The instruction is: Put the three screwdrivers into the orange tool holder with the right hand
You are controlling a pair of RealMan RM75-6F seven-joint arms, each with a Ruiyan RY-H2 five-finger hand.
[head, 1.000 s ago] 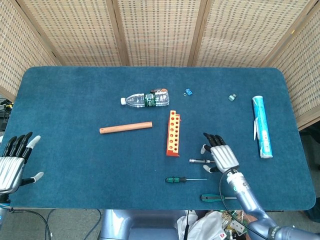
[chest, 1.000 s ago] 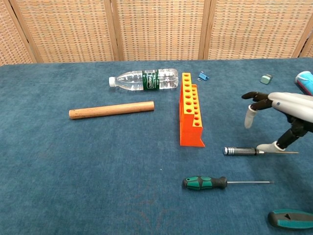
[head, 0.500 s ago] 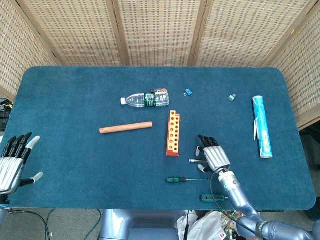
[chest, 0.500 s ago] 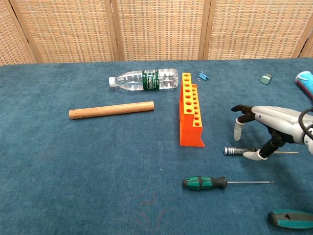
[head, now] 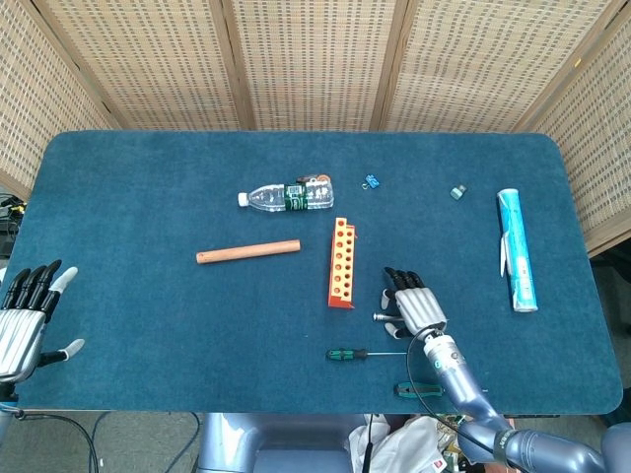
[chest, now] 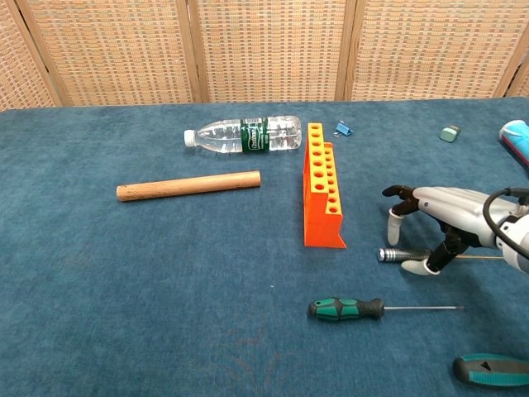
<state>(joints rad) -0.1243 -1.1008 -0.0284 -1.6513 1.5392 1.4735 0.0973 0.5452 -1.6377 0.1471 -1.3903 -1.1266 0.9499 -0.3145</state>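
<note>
My right hand (chest: 442, 217) is down at the table, palm-down, fingers spread, holding nothing. The silver-handled screwdriver (chest: 398, 255) lies beneath the fingertips, thumb beside its handle. The orange tool holder (chest: 321, 195) stands to the left of my right hand. My left hand (head: 25, 317) rests with fingers spread.

The right hand (chest: 430, 217) is held low over a silver-handled screwdriver (chest: 402, 255), fingers spread, thumb beside the handle. An orange tool holder (chest: 322, 189) is seen to its left. A green-handled screwdriver (chest: 347, 309) lies nearer the camera, another (chest: 489, 369) at the bottom corner.
</note>
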